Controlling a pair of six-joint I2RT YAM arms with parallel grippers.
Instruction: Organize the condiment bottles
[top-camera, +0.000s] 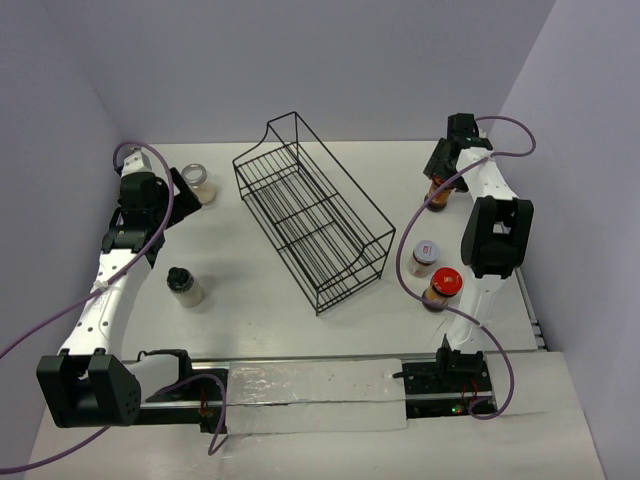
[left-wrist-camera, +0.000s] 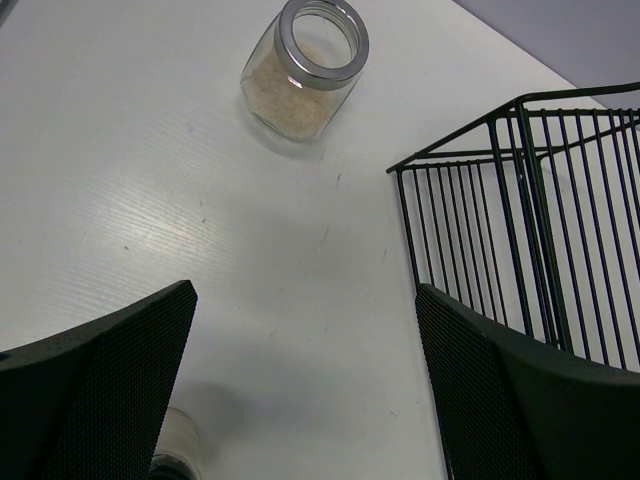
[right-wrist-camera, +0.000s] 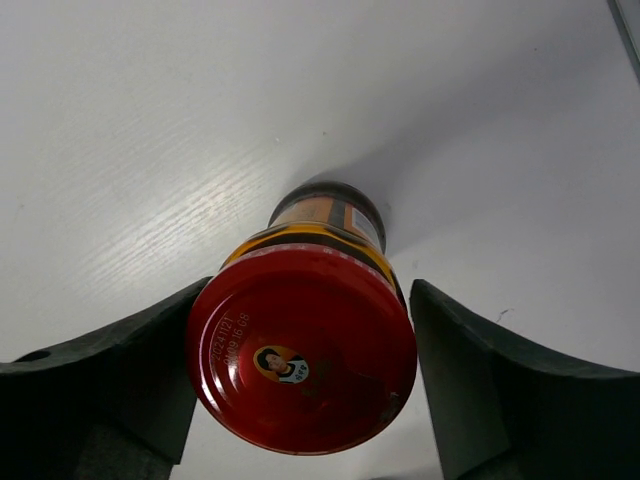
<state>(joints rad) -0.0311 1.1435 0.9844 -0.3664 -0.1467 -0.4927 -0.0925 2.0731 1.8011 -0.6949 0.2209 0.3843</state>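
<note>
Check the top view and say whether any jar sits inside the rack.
No, only bare table shows through the wires of the rack.

black wire rack (top-camera: 312, 215) mid-table, set diagonally — white table (top-camera: 260, 300), pale walls (top-camera: 300, 60) behind

the white table (top-camera: 250, 320) is lit brightly and evenly from above. only faint, soft shadows are cast beside the black wire rack (top-camera: 310, 215). a pale sheen is seen on the table in both wrist views, and a broad grey shadow is thrown behind the red-lidded glass jar of dark brown contents (right-wrist-camera: 300, 350).
</note>
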